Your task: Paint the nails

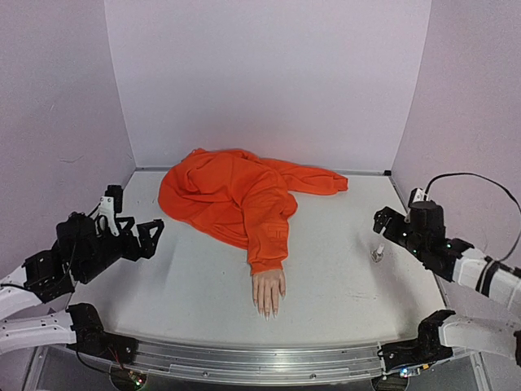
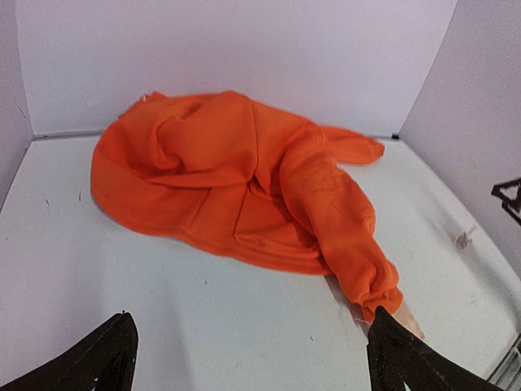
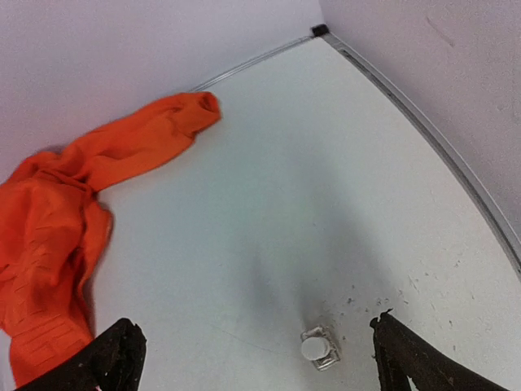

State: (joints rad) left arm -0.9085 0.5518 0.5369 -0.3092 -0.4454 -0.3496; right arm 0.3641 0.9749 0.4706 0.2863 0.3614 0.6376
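Lying palm down near the front edge of the white table (image 1: pixel 187 293), the skin-toned mannequin hand (image 1: pixel 269 290) points its fingers toward the arm bases. The nails (image 1: pixel 266 313) show only as tiny pale tips, too small to judge their finish. An orange sleeve (image 1: pixel 267 236) covers the wrist and runs back to a crumpled sweatshirt (image 1: pixel 220 191). The left gripper (image 1: pixel 153 235) hovers well to the left, fingers spread and empty. The right gripper (image 1: pixel 381 220), also spread wide, hangs near a small clear bottle (image 3: pixel 319 349) with a white cap
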